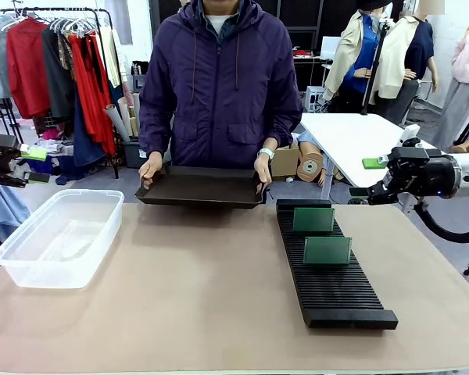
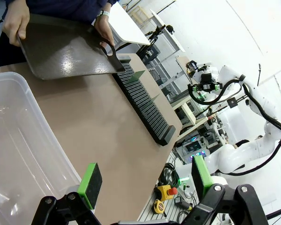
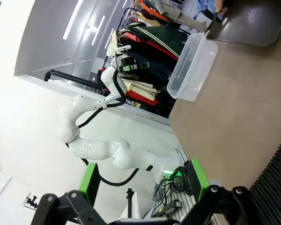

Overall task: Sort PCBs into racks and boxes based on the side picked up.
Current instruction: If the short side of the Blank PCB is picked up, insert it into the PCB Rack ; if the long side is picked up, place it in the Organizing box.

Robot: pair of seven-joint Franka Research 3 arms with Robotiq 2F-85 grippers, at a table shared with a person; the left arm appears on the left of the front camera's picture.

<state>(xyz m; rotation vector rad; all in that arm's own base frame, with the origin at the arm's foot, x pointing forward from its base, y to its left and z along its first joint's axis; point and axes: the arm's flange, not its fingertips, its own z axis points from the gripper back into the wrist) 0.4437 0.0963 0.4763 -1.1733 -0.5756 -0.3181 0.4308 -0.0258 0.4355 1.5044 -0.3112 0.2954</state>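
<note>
Both grippers stand off the counter (image 1: 180,312) with nothing between their fingers: the left gripper (image 2: 145,180) has its green-padded fingers spread, hanging just beyond the clear box (image 1: 59,234), and the right gripper (image 3: 143,180) is likewise spread wide, held high past the rack's far end. Two PCBs (image 1: 313,219) stand upright in the black ribbed rack (image 1: 332,273), their faces square across its slots; the rack's long axis runs away from the robot toward the person. They lie below and inward of the right fingers, so the right arm is judged nearer. The boards look thin, dark green, plain-faced. The person's hands (image 1: 150,168) hold a dark tray (image 1: 203,190) at the counter's far edge; its contents cannot be seen.
</note>
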